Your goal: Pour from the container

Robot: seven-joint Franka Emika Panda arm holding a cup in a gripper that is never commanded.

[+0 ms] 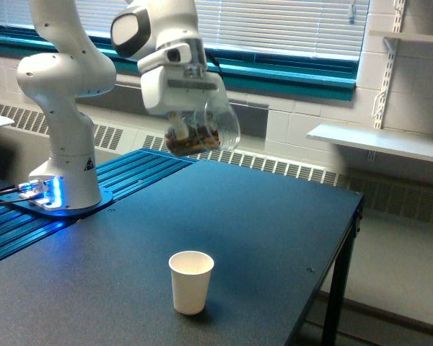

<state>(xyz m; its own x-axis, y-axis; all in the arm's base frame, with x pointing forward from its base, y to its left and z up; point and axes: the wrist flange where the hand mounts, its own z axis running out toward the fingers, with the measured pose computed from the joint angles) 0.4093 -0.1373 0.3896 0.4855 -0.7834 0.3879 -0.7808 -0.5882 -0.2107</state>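
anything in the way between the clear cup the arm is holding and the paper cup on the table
Nothing visible. The gripper holds the clear cup up in the air, tilted, and only open space and bare dark table lie between it and the white paper cup, which stands upright, alone, nearer the camera.
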